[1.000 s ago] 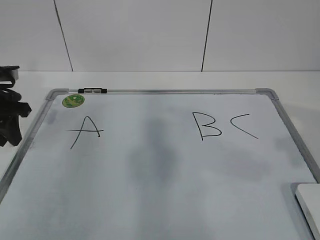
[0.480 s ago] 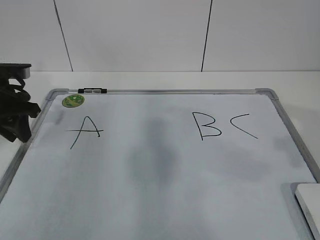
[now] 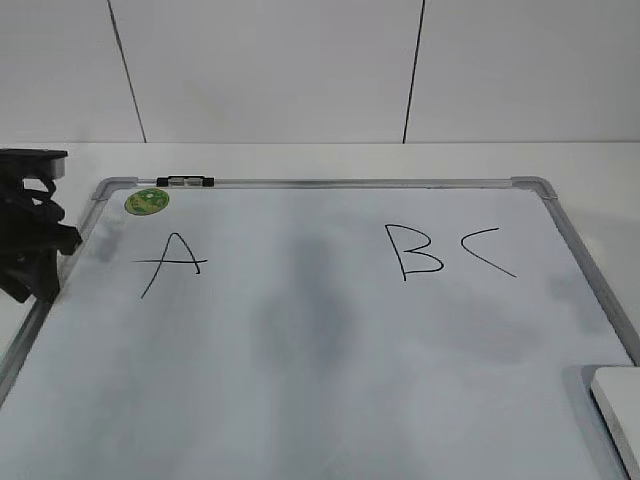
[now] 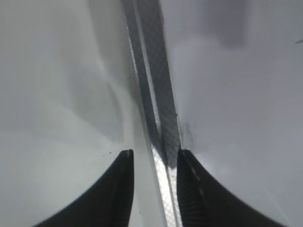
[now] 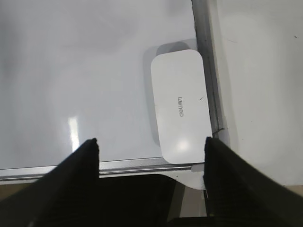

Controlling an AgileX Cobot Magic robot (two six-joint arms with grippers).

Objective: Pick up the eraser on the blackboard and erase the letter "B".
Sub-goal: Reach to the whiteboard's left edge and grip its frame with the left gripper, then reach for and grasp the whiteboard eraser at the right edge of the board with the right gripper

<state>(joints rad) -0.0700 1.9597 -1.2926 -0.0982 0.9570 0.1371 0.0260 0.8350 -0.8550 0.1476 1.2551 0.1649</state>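
The blackboard [image 3: 330, 400] reads "A B C"; the eraser [image 5: 181, 111], "deli".

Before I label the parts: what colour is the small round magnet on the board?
Green; the magnet shows best in the exterior view, at the blackboard's top-left corner.

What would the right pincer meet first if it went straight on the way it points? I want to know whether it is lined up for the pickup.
Probably the eraser, which lies between the open right pincer fingers' lines; its height above is unclear.

left gripper [image 3: 30, 270] has edged toward the blackboard's [image 3: 330, 183] left frame.
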